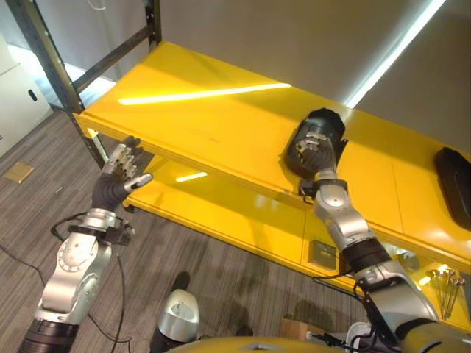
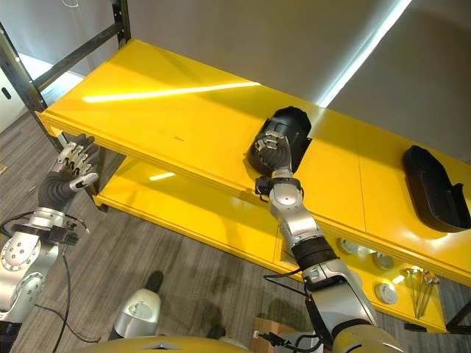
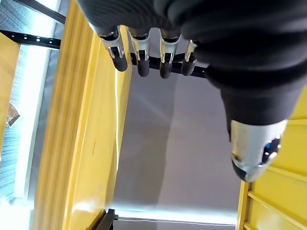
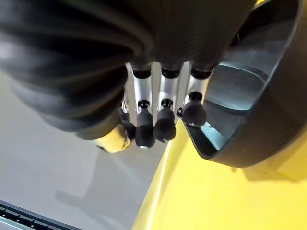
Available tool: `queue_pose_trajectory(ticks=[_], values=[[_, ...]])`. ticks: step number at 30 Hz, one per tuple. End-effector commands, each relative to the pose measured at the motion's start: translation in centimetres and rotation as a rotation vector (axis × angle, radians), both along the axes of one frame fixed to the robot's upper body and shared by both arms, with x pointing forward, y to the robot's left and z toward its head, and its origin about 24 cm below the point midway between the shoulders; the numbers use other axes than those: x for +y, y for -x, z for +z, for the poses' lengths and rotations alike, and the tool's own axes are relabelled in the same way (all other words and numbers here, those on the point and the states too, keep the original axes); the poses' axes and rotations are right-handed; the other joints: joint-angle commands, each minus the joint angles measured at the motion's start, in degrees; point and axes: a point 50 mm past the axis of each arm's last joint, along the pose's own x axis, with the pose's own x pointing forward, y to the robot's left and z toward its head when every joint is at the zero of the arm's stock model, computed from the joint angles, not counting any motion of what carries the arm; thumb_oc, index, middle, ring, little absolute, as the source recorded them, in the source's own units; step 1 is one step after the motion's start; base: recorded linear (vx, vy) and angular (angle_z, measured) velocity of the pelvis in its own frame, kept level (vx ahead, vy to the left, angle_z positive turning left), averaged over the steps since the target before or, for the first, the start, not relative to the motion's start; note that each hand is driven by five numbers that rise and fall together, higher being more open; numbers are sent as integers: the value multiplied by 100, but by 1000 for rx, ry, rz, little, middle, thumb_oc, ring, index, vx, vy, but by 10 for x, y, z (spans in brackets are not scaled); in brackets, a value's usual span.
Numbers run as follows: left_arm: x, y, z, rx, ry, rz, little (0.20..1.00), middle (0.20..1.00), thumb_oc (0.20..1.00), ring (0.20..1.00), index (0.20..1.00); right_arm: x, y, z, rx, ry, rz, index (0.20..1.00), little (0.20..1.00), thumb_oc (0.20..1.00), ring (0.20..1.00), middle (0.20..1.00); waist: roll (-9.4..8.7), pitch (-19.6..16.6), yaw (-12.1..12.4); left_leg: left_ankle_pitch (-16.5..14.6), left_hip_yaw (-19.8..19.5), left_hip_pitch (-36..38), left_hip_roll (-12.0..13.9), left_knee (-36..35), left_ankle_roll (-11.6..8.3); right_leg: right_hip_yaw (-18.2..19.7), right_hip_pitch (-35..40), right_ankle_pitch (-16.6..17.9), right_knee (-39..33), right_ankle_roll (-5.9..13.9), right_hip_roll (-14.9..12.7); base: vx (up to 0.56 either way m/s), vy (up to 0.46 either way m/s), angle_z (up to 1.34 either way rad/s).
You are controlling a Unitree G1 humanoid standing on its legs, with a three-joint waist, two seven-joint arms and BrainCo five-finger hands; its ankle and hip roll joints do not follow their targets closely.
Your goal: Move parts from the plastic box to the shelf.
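Placement step: right hand (image 2: 274,149) at black part (image 2: 291,125) on shelf (image 2: 176,110), fingers closed on its rim. Next, judged: let go, withdraw. Left hand (image 1: 121,170) relaxed, empty.

Upper shelf (image 2: 184,125): left half bare | black part (image 2: 283,136) mid-front edge | second black part (image 2: 434,187) right end.

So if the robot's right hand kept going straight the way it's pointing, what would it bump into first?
Most likely the black part on the yellow shelf. The right hand sits right at its open side, fingers closed on its rim.
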Motion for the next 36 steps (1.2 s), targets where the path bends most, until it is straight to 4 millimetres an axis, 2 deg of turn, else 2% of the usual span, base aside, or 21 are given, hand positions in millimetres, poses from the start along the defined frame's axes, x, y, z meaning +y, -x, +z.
queue_pose_trajectory(ticks=[1,5,6,7,8,9,12,14,17,20,26,32,36], values=[[4,13,2,-36,-7,-5,1000,1000,1000,1000,1000,-1,10,40,-210,20,30,200,200,200,200,200,158,-509,-27,-521,37,119,81,149,139,127,-256,22,304,138,-84,-16,33,-1],[7,19,0,-44,2,17,1000,1000,1000,1000,1000,3,32,48,-293,35,58,200,200,200,200,200,178,-559,-174,-538,141,142,87,146,156,216,-308,21,306,145,-100,-28,27,-5],[8,21,0,-50,8,27,1000,1000,1000,1000,1000,-1,41,50,-318,26,47,278,278,278,278,278,188,-571,-236,-553,187,154,91,150,163,256,-329,26,305,154,-106,-42,24,-7],[8,22,0,-55,13,32,1000,1000,1000,1000,1000,-4,47,52,-336,16,38,620,620,620,620,620,196,-578,-282,-562,216,163,91,151,169,286,-342,30,302,160,-109,-48,28,-6],[9,23,0,-57,18,35,1000,1000,1000,1000,1000,-6,51,53,-349,11,28,1000,1000,1000,1000,1000,206,-589,-310,-569,242,173,92,149,174,312,-353,35,301,166,-112,-70,42,-12],[10,25,2,-70,32,53,1000,1000,1000,1000,1000,-13,63,58,-390,4,-2,1000,1000,1000,1000,1000,239,-618,-420,-587,318,186,90,149,180,387,-390,45,293,177,-125,-83,48,-18],[12,26,4,-90,58,81,1000,1000,1000,1000,1000,-23,79,65,-447,-1,-42,1000,1000,1000,1000,1000,309,-672,-618,-627,465,209,92,144,204,538,-474,41,304,189,-142,-109,46,-28],[14,26,7,-105,80,105,1000,1000,1000,1000,1000,-30,89,67,-463,-7,-74,1000,1000,1000,1000,1000,357,-719,-791,-641,593,233,96,127,212,636,-531,46,304,197,-152,-118,38,-28],[16,27,9,-120,93,119,1000,1000,1000,1000,1000,-38,97,69,-477,1,-106,1000,1000,1000,1000,1000,388,-760,-907,-652,693,248,104,117,212,714,-577,50,303,200,-159,-89,15,-29],[22,29,19,-169,107,156,1000,1000,1000,1000,1000,-57,114,70,-484,38,-195,1000,1000,1000,1000,1000,426,-854,-1247,-672,984,311,150,72,204,905,-692,80,289,198,-158,-174,-26,-32],[26,28,29,-200,128,165,1000,1000,1000,1000,1000,-90,138,64,-456,53,-352,1000,1000,1000,1000,1000,444,-969,-1783,-622,1385,439,285,-74,146,1218,-861,120,270,164,-48,-155,-73,-38],[19,25,31,-198,157,137,1000,1000,1000,1000,1000,-105,152,64,-442,88,-413,1000,1000,1000,1000,1000,438,-1052,-2148,-590,1480,505,399,-150,58,1549,-980,162,157,89,145,-89,-104,-32],[14,23,31,-200,190,146,1000,1000,1000,1000,1000,-110,150,67,-432,95,-415,1000,1000,1000,1000,1000,455,-1048,-2255,-733,1227,494,381,5,67,1968,-1032,217,-6,12,301,-60,-106,-65]])
